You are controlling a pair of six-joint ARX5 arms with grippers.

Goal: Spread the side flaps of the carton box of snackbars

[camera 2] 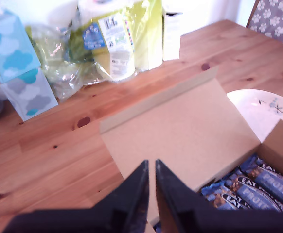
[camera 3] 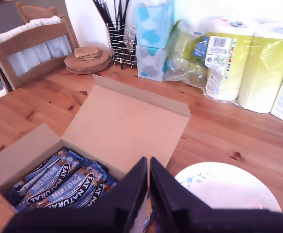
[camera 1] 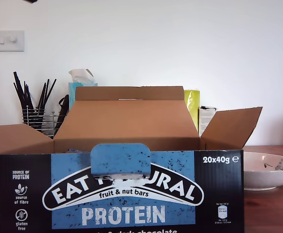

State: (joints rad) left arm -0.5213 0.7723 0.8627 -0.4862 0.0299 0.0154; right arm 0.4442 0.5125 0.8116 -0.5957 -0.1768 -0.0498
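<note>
The carton box of snackbars (camera 1: 122, 194) stands open on the wooden table (camera 2: 44, 150), both side flaps (camera 1: 231, 127) spread outward. A white bowl (camera 1: 270, 170) sits just beside it. My first gripper (camera 2: 151, 167) and my second gripper (camera 3: 148, 165) hover above, jaws nearly closed, empty.

carton box (camera 1: 219, 194): EAT NATURAL | fruit & nut bars | PROTEIN | 20x40g

The carton box (camera 1: 122, 191) runs off the exterior view's lower edge, cutting its bottom line of print, and its front wall hides the snack bars (camera 3: 63, 182) there. The wide lid flap (camera 1: 127, 119) screens most of the tissue box (camera 1: 80, 83) and yellow-green packet (camera 1: 192, 104). Only the tip of one arm appears in the exterior view; fine print on the box's front panel is too small to read.
</note>
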